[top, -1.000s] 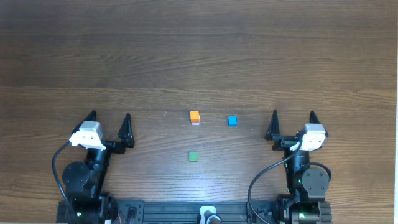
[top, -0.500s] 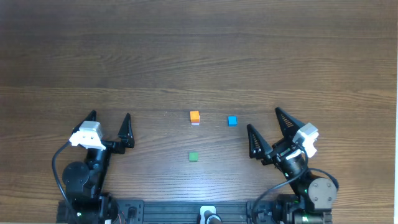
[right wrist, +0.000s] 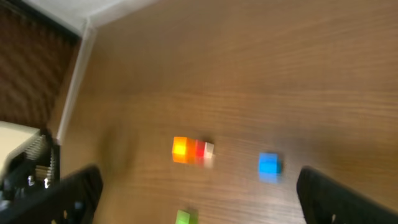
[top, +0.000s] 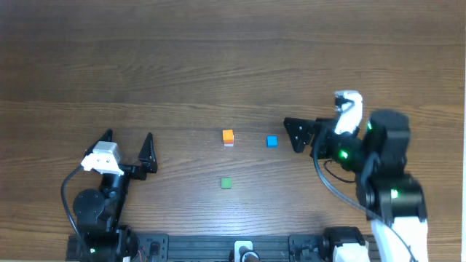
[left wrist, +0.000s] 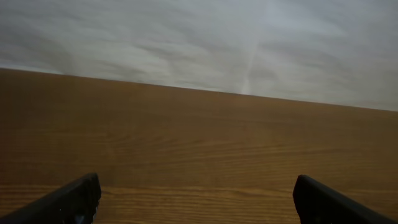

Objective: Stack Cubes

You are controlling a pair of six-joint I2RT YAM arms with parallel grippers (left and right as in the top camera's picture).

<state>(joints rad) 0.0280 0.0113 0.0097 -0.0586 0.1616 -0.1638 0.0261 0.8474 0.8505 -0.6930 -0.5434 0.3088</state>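
Note:
An orange cube lies mid-table with a red and pale piece against it; whether they are stacked or side by side I cannot tell. A blue cube sits just to its right, and a green cube lies nearer the arm bases. My right gripper is raised and turned left, open, close to the right of the blue cube. Its wrist view shows the orange cube, blue cube and green cube ahead of the open right gripper. My left gripper is open at the left, holding nothing, as is the left gripper.
The wooden table stretches far beyond the cubes. The left arm's gripper end shows at the edge of the right wrist view. A pale wall rises behind the table's far edge.
The right arm has risen from its rest pose and swung left, bringing its open gripper close to the blue cube. The left arm and all cubes have stayed put.

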